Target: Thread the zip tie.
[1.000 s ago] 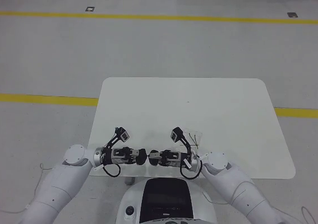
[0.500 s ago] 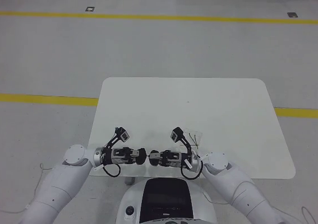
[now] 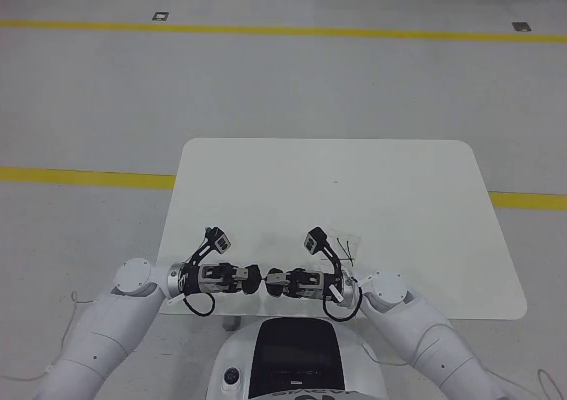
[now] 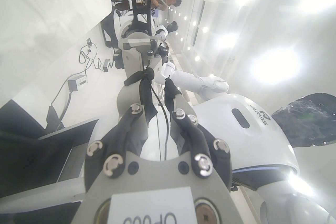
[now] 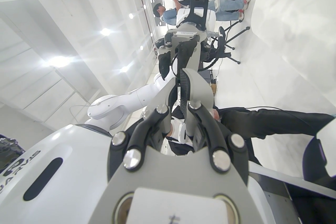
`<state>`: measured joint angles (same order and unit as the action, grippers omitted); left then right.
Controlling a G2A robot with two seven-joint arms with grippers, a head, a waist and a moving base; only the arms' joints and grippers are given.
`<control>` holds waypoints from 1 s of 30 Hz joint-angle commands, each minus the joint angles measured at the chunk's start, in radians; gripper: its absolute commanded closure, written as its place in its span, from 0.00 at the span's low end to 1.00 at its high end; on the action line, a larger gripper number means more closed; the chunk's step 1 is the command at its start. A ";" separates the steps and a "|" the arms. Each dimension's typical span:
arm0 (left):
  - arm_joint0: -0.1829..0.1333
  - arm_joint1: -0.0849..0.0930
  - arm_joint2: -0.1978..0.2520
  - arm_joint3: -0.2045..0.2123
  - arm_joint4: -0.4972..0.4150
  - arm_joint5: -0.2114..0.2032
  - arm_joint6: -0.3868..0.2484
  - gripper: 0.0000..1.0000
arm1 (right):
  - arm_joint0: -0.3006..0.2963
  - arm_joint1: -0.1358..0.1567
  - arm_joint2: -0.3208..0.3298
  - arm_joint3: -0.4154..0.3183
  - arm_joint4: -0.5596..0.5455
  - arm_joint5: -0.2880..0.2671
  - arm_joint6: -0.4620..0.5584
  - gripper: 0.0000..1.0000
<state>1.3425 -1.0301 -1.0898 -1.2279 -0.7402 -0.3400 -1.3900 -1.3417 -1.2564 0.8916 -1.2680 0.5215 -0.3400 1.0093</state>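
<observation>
1. Pale floor crossed by yellow lines [image 3: 63, 177] lay beyond the white table [image 3: 413, 200]. I worked over its near edge with both arms folded in front of me, so the job hung in the air, not on the tabletop.
2. My right gripper [image 5: 178, 91] was pinched together, as far as I could judge on one end of the zip tie [image 4: 166, 128]. It pointed straight at the other arm. I took that as a way to hold the strap stiff and level for feeding.
3. My left gripper [image 4: 158, 96] faced it tip to tip, with its fingers a narrow way apart and gripping nothing. The strap ran loose through that gap and on toward the palm. I read the gap as room for the strap to slide, not a grasp.
4. So the zip tie sat between the two grippers, raised off the table and touching nothing else that I could see.
5. A clear sleeve [image 3: 346, 246] with spare ties lay on the table near my right wrist. It was close beside the right gripper but out of the way.
6. Loose black wrapping [image 4: 146, 101] hung just beside the strap and could have snagged or hidden it. The tips were crowded together, leaving little room to adjust. I could not make out the tie's head, so I could not tell how far the threading had got.
</observation>
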 commanded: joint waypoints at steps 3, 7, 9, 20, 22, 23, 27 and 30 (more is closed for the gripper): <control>0.000 0.000 0.000 0.000 0.000 0.000 0.000 0.89 | 0.001 0.001 0.000 0.004 -0.010 0.001 -0.012 1.00; 0.000 0.000 0.000 0.000 0.000 0.000 0.000 0.88 | 0.001 0.001 0.000 0.005 -0.017 0.002 -0.025 1.00; 0.000 0.000 0.000 0.000 0.000 0.000 0.000 0.88 | 0.001 0.002 0.002 0.005 -0.016 0.000 -0.026 1.00; 0.009 0.001 0.006 -0.023 0.018 0.013 0.050 0.96 | -0.004 0.005 0.008 -0.002 -0.013 0.000 -0.023 1.00; 0.012 0.003 0.004 -0.027 0.020 0.014 0.055 0.98 | -0.004 0.005 0.009 -0.002 -0.013 0.000 -0.025 1.00; 0.013 0.004 0.003 -0.028 0.021 0.015 0.057 0.99 | -0.004 0.006 0.009 -0.002 -0.014 0.000 -0.026 1.00; 0.017 0.008 0.004 -0.031 0.030 0.021 0.066 1.00 | -0.005 0.006 0.009 -0.004 -0.018 0.000 -0.030 1.00; 0.017 0.009 0.006 -0.031 0.034 0.026 0.072 1.00 | -0.006 0.007 0.010 -0.006 -0.017 0.000 -0.031 1.00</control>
<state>1.3599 -1.0213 -1.0845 -1.2594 -0.7073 -0.3156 -1.3194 -1.3477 -1.2495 0.9011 -1.2734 0.5039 -0.3400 0.9787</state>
